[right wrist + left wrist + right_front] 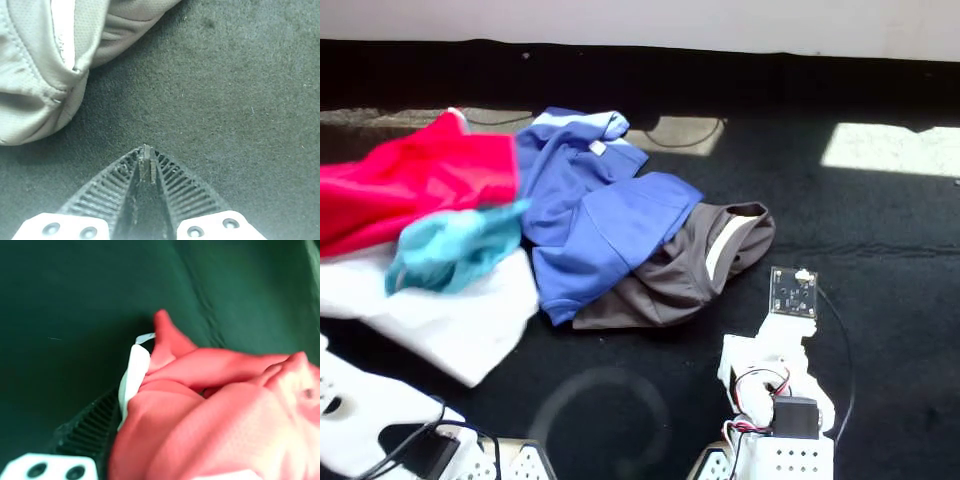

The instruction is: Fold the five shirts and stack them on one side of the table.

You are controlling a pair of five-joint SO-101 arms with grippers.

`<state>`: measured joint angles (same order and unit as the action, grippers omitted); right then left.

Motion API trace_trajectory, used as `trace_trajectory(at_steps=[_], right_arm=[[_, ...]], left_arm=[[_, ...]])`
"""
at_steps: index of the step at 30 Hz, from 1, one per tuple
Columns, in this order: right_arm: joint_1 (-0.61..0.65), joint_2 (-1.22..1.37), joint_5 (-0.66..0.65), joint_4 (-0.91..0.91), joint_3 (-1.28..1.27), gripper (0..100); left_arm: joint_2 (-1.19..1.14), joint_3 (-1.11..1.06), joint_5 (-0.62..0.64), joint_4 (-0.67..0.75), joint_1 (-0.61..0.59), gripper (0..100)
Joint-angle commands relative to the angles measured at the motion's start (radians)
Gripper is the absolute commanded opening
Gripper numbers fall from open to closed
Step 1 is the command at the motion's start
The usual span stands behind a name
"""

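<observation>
Labels first. You have a white neck label (597, 148) at the collar of the blue shirt (600, 225), upper centre of the high view, and its print is too small to read. In your left wrist view a white tag (131, 382) runs along the edge of the red shirt (210, 415). It is blurred, so you can't read it.

Now the pile. All five shirts lie bunched across the left and centre of the high view on the black surface (880, 300), none of them folded. The red shirt sits at upper left and is cut off by the left edge. The blue shirt is crumpled in the middle, meeting the red one's right side. A teal shirt (455, 250) lies just below the red, on top of the white shirt (460, 320) spread at lower left. The grey shirt (690, 275), with a pale stripe (725, 245), pokes out from under the blue at centre right.

Your right claw (146, 162) is pressed together on nothing, over bare surface just beside the grey shirt's edge. The right arm (775, 400) sits at lower right of the high view, apart from the pile.

Your left claw (140, 395) is smothered in red cloth. You cannot tell whether it is clamped or apart.
</observation>
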<state>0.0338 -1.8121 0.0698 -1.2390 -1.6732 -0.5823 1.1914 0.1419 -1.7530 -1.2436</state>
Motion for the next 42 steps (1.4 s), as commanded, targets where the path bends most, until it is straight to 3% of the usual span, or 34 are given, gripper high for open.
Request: trace_trajectory(at_steps=[1, 9, 15, 18, 21, 27, 33, 42], right_arm=[[0.005, -0.004, 0.006, -0.002, -0.13, 0.7], [0.005, -0.004, 0.006, -0.002, -0.13, 0.7], [0.005, -0.004, 0.006, -0.002, -0.13, 0.7], [0.005, -0.004, 0.006, -0.002, -0.13, 0.7], [0.005, -0.004, 0.006, -0.002, -0.13, 0.7], [0.005, -0.004, 0.006, -0.002, -0.13, 0.7], [0.005, -0.004, 0.006, -0.002, -0.13, 0.7], [0.005, -0.004, 0.006, -0.002, -0.13, 0.7]], left_arm=[[0.077, 0.102, -0.003, 0.0, -0.088, 1], [0.077, 0.263, -0.003, -0.002, -0.12, 2], [0.079, 0.344, 0.003, -0.005, -0.027, 28], [0.079, 0.417, 0.072, -0.006, 0.025, 40], [0.079, 0.456, 0.144, -0.008, 0.105, 45], [0.077, 0.447, 0.149, -0.015, 0.384, 45], [0.234, 0.214, 0.15, -0.017, 0.676, 43], [0.677, -0.661, 0.143, -0.006, 0.98, 45]])
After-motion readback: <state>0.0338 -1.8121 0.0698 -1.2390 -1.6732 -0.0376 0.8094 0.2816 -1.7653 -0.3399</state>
